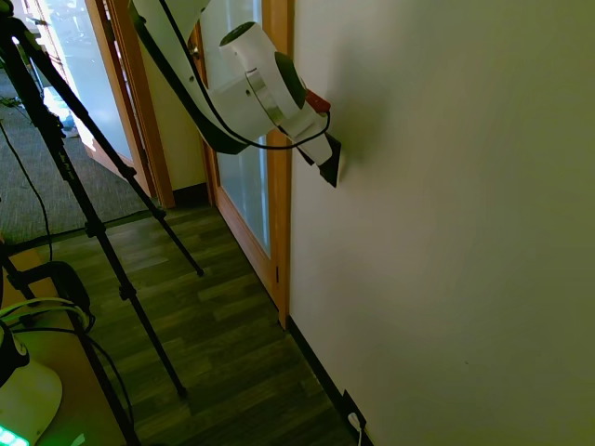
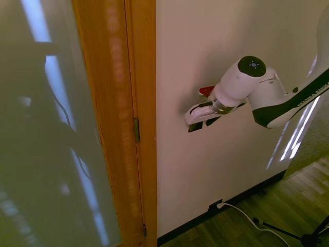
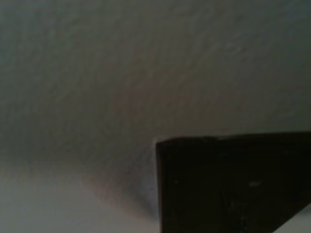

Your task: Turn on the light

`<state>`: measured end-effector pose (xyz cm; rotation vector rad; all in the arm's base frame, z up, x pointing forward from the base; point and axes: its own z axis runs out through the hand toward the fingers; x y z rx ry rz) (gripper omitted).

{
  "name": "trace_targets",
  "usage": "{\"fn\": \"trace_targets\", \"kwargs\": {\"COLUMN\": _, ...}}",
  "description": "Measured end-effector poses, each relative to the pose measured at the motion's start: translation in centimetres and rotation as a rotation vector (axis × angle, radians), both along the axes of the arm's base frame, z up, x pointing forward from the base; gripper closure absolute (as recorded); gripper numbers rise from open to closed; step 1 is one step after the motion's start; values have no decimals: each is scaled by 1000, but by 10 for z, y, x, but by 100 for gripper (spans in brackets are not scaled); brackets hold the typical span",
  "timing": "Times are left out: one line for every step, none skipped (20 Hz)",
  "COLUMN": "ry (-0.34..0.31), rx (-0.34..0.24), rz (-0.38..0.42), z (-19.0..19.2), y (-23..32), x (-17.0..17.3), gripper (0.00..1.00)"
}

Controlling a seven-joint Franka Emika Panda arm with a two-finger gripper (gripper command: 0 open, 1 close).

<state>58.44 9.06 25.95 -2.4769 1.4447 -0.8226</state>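
The light itself is out of view. Its switch, a flat black wall plate (image 3: 233,184), fills the lower right of the wrist view from very close, with bare pale wall around it. My gripper (image 1: 330,165) is pressed tip-first against the pale wall (image 1: 446,232), just right of the wooden door frame. In the second exterior view the gripper (image 2: 194,124) meets the wall at the same spot, at about mid-height, and covers most of the switch. A dark patch shows at its tip; whether that is the plate or part of the gripper is unclear.
A wooden door frame (image 2: 139,128) with a frosted glass door (image 1: 244,177) stands close beside the gripper. Low on the wall, a black outlet plate (image 1: 351,413) holds a white plug (image 2: 221,205). Dark wood flooring (image 1: 232,316) runs along the wall.
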Motion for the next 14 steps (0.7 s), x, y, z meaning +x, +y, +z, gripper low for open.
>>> {"fn": "trace_targets", "kwargs": {"ry": 0, "rx": 1, "rz": 0, "z": 0, "y": 1, "x": 0, "gripper": 100}}
{"fn": "trace_targets", "kwargs": {"ry": 0, "rx": 2, "rz": -1, "z": 0, "y": 1, "x": 0, "gripper": 100}}
{"fn": "trace_targets", "kwargs": {"ry": 0, "rx": 2, "rz": -1, "z": 0, "y": 1, "x": 0, "gripper": 100}}
{"fn": "trace_targets", "kwargs": {"ry": 0, "rx": 3, "rz": -3, "z": 0, "y": 0, "x": 0, "gripper": 100}}
{"fn": "trace_targets", "kwargs": {"ry": 0, "rx": 5, "rz": -6, "z": 0, "y": 0, "x": 0, "gripper": 100}}
{"fn": "trace_targets", "kwargs": {"ry": 0, "rx": 6, "rz": -9, "z": 1, "y": -1, "x": 1, "gripper": 100}}
{"fn": "trace_targets", "kwargs": {"ry": -1, "rx": 8, "rz": -12, "z": 1, "y": -2, "x": 1, "gripper": 100}}
{"fn": "trace_targets", "kwargs": {"ry": -2, "rx": 9, "rz": -16, "z": 2, "y": -3, "x": 2, "gripper": 100}}
{"fn": "trace_targets", "kwargs": {"ry": -3, "rx": 10, "rz": -19, "z": 2, "y": -4, "x": 3, "gripper": 100}}
{"fn": "trace_targets", "kwargs": {"ry": -5, "rx": 11, "rz": -21, "z": 3, "y": -6, "x": 4, "gripper": 100}}
{"fn": "trace_targets", "kwargs": {"ry": -8, "rx": 11, "rz": -23, "z": 5, "y": -7, "x": 5, "gripper": 100}}
{"fn": "trace_targets", "kwargs": {"ry": -11, "rx": 11, "rz": -23, "z": 6, "y": -7, "x": 7, "gripper": 100}}
{"fn": "trace_targets", "kwargs": {"ry": -12, "rx": 11, "rz": -23, "z": 7, "y": -7, "x": 7, "gripper": 100}}
{"fn": "trace_targets", "kwargs": {"ry": -12, "rx": 12, "rz": -22, "z": 7, "y": -7, "x": 7, "gripper": 100}}
